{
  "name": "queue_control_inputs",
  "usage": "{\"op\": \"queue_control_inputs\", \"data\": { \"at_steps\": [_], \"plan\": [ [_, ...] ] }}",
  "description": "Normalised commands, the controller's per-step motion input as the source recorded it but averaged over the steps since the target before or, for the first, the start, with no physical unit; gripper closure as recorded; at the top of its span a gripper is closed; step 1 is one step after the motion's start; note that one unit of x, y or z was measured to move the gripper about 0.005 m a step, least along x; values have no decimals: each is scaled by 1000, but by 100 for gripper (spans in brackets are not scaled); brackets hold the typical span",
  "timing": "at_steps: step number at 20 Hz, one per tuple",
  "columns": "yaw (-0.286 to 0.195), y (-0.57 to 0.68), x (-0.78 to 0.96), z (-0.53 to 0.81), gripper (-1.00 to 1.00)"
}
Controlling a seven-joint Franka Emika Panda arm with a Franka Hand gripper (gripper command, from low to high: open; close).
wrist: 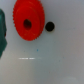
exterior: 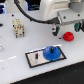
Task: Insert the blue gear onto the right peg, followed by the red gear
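Fingers (exterior: 65,26) hang just above the red gear (exterior: 68,35), how far open can't tell, prob holding nothing. Blue gear (exterior: 52,53) already sits on the plate (exterior: 34,58). Risk imo: off-centre pinch, gear tilts n slips.

Robotics lab: white bench (exterior: 15,60), peg plate (exterior: 34,59)

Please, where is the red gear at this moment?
In the exterior view the red gear lies flat on the white table at the exterior view's right, just under the gripper and beyond the grey plate that carries the blue gear.
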Motion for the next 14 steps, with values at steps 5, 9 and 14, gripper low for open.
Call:
{"op": "queue_control_inputs", "data": {
  "at_steps": [5, 9, 14],
  "plan": [
    [0, 378, 113, 63, -100],
    [0, 222, -150, -103, -100],
    [0, 98, -96, -313, -100]
  ]
}}
